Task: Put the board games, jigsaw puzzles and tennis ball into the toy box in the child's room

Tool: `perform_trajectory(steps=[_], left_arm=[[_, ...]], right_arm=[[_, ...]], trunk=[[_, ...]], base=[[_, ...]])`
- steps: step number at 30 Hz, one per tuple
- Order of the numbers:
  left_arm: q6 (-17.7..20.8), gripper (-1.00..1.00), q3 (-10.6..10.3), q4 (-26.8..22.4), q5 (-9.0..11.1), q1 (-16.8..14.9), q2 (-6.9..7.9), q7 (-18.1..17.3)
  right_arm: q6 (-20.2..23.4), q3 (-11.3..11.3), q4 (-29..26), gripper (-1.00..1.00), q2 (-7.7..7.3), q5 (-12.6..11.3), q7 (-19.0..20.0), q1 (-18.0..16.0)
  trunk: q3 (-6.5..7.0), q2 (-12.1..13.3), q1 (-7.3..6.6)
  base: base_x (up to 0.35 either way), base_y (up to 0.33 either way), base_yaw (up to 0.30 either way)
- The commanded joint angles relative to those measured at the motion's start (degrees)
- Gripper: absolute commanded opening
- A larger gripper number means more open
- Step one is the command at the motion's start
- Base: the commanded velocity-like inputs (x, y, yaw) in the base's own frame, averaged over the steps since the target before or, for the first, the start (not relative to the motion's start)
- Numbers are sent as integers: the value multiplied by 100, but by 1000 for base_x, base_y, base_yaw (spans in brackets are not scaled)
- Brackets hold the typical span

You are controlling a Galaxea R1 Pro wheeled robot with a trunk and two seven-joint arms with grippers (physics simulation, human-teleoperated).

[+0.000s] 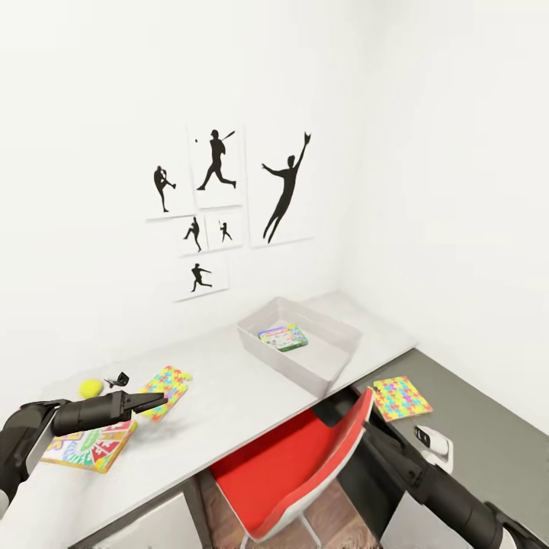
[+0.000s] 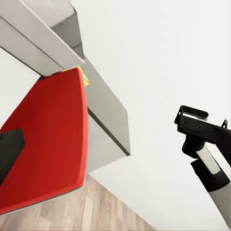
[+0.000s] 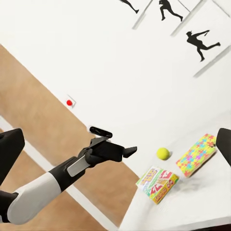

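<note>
Toy box point(image 1: 305, 364) sits on worktop point(image 1: 229, 404), long axis slanting toward the corner, one game box point(image 1: 283, 336) inside. Left claw point(image 1: 156, 399) narrow, empty; right claw empty too.

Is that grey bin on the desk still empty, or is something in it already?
Not empty. The toy box holds one flat, colourful board game lying on its floor.

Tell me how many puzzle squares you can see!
2. One jigsaw puzzle lies on the light grey table near the tennis ball, under the left gripper. The other jigsaw puzzle lies on the lower dark-grey section, beyond the red chair.
</note>
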Motion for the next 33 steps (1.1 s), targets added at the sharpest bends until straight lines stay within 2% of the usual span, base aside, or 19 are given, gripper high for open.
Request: perform_trajectory(steps=[1,13,19,33], left_arm=[[60,100,-1,-2,0,-3,2,-20],[65,100,10,-2,3,-3,11,-20],[67,100,85,12,22,8,95,-20],[101,100,219,-16,76,23,140,-20]], right_arm=[[49,2,-3,100,-1,-31,-2,-1],[55,-2,9,100,-5,-31,6,-1],[56,-8,12,100,-15,-38,9,-1],[56,-13,38,100,-17,-45,6,-1]], trunk=[[-6,-12,2],[78,-12,2],[123,-12,2],[227,-12,2]], base=[[-118,20,-131],[-27,4,-187],[-2,0,-207],[-24,0,-208]])
